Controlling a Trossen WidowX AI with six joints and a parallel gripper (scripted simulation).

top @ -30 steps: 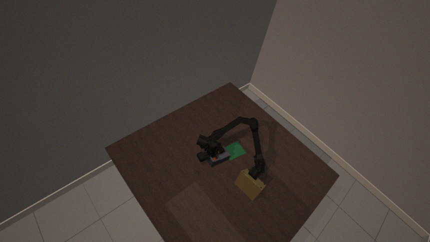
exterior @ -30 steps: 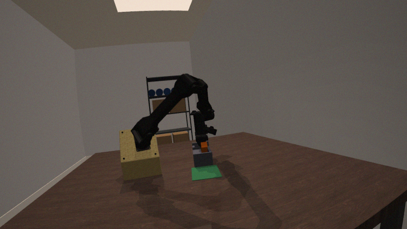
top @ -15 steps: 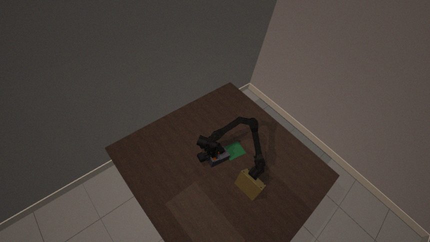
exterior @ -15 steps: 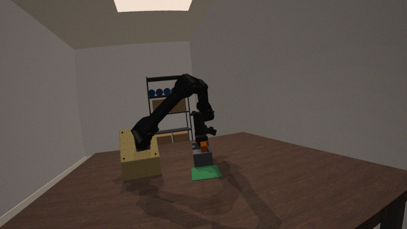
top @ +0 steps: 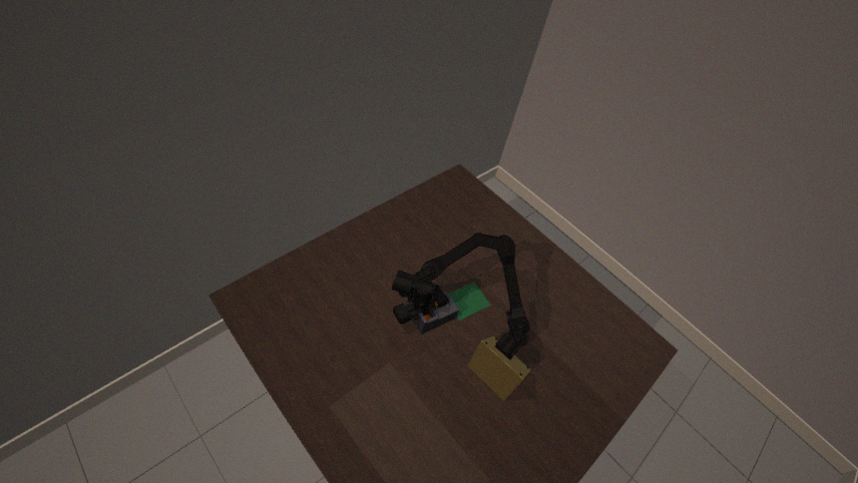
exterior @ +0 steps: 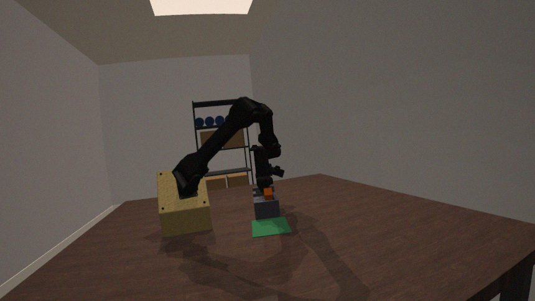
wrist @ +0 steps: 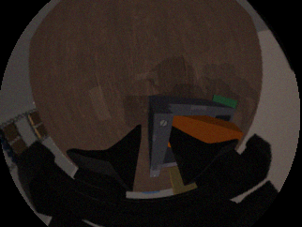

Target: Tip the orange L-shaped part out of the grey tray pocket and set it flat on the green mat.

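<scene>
The orange part (top: 428, 316) (exterior: 267, 193) (wrist: 206, 128) is tilted in the grey tray (top: 441, 320) (exterior: 267, 210) (wrist: 159, 145). Its end nearest the green mat (top: 475, 301) (exterior: 271, 227) (wrist: 225, 101) is tipped up above the tray's rim. The L-shaped end is low in the pocket, mostly hidden by a finger in the wrist view. My gripper (wrist: 154, 127) is partly open with nothing between its fingers. In the wrist view the right finger is over the low end of the part, and the left finger is outside the tray's end wall. Contact is hidden.
The arm's base stands on a yellow block (top: 498, 372) (exterior: 185, 222). The mat lies on the brown table (top: 336, 287) (exterior: 374, 232) beside the tray. A shelf rack (exterior: 227, 172) stands behind the table.
</scene>
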